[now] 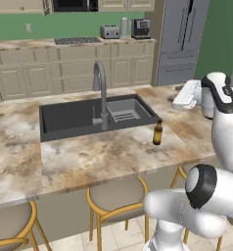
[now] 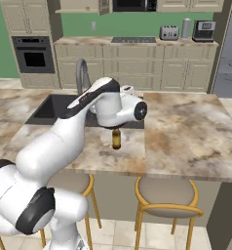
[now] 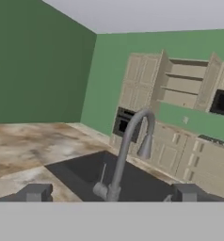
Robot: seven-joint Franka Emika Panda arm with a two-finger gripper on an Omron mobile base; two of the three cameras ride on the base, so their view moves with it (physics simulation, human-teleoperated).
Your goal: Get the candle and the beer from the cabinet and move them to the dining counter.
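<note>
The beer (image 1: 158, 132) is seen upright on the marbled surface (image 1: 89, 157) of the dining island, just beside the front right corner of the dark sink (image 1: 74, 117) and to the right of the curved steel tap (image 1: 101, 93). In the right base view the same bottle (image 2: 116, 138) is partly covered from above by the arm's white wrist, so that only its lower body and part of its neck are shown.

The end effector (image 3: 109, 193) is given by the hand view: its two dark fingertips (image 3: 35, 192) are set wide apart with nothing between them, so it is released. The tap (image 3: 128, 150) and the sink basin (image 3: 85, 174) are seen past them.

The wall cabinet (image 3: 184, 84) is shown in the hand view with both doors swung open and its plain shelves exposed, above the far worktop. In the right base view only its lower edge (image 2: 79, 7) is caught at the top of the picture, with the black oven (image 2: 34, 57) in the tall unit below and to the left. The candle cannot be made out.

Round stools with golden frames (image 1: 116, 196) are tucked under the near edge of the surface. A toaster (image 1: 109, 32) is seen on the far worktop.
</note>
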